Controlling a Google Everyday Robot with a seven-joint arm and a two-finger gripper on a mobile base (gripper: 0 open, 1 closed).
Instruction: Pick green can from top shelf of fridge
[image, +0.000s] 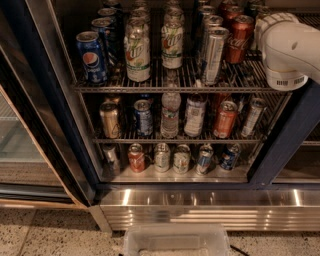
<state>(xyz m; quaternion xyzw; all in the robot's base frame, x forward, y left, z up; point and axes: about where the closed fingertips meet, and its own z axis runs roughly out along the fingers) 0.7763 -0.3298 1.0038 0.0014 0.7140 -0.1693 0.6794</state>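
Note:
The fridge (45, 120) stands open, its dark blue frame around wire racks of drinks. On the top shelf (150, 88) the slim, tall silver can (212, 52) stands right of centre and leans a little. It is between a pale can (172, 45) and a red Coca-Cola can (239, 37). Of my arm, a white housing (290, 47) shows at the upper right, just right of the red can and over the shelf's right end. The gripper itself is partly in view.
A blue Pepsi can (92, 57) and another pale can (137, 50) stand on the left of the top shelf. Two lower racks hold several cans and bottles (170, 112). Below are a ribbed steel base panel (200, 207) and a clear plastic bin (175, 242) on the floor.

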